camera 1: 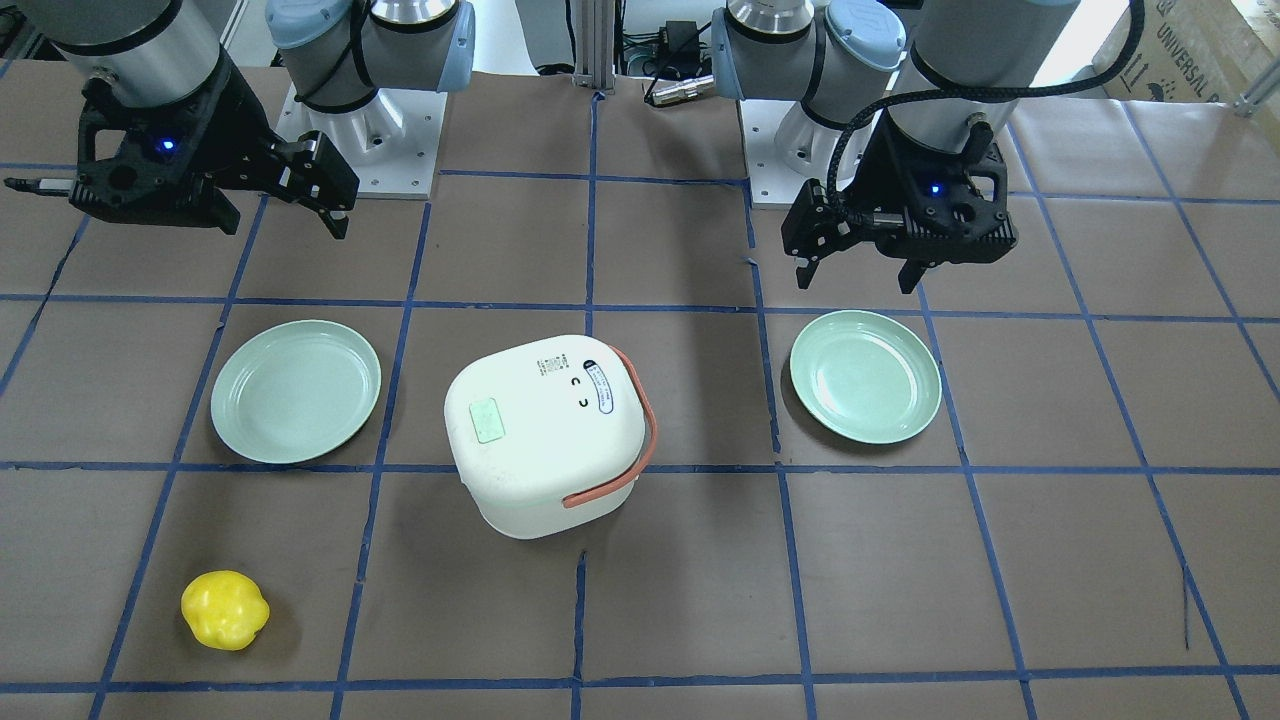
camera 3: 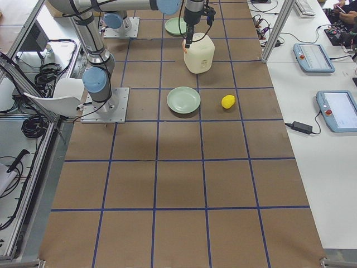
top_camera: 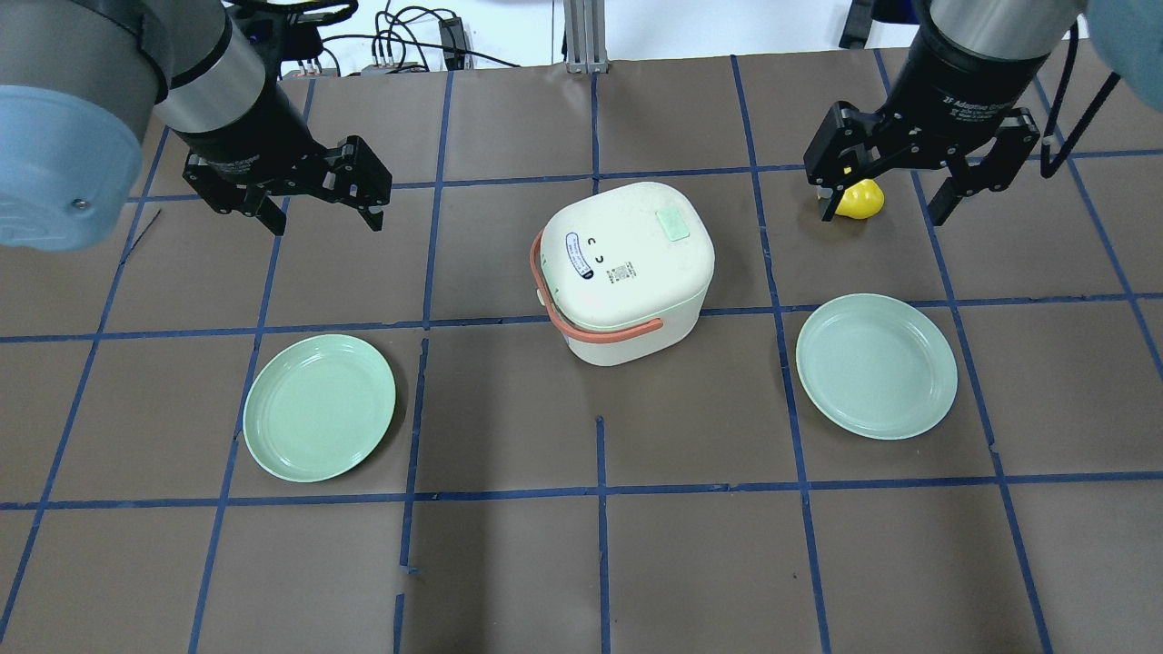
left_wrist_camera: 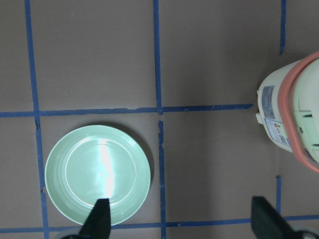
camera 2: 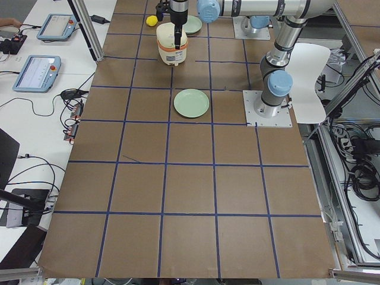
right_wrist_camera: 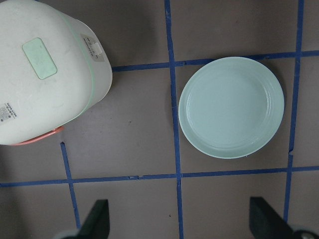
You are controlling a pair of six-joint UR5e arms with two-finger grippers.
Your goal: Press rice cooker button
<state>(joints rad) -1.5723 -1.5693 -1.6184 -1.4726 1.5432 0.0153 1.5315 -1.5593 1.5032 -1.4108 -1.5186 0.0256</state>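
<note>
Brown table (top_camera: 509, 563) with a blue tape grid. The white rice cooker (top_camera: 627, 282) sits mid-table between the left plate (top_camera: 318, 407) and right plate (top_camera: 877, 365), its pale green button (top_camera: 673, 225) up on the lid. Left gripper (top_camera: 324, 216) and right gripper (top_camera: 881, 216) hover off to either side, jaws spread wide, holding nothing. A yellow toy (camera 1: 225, 610) sits beyond the right plate.

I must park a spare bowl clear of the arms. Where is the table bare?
Bare: the operators' side of the table beyond the rice cooker and left plate, and the gap between those two. Crowded: the robot's side, where the left gripper and right gripper hang by the plates, and the corner holding the yellow object beyond the right plate.
</note>
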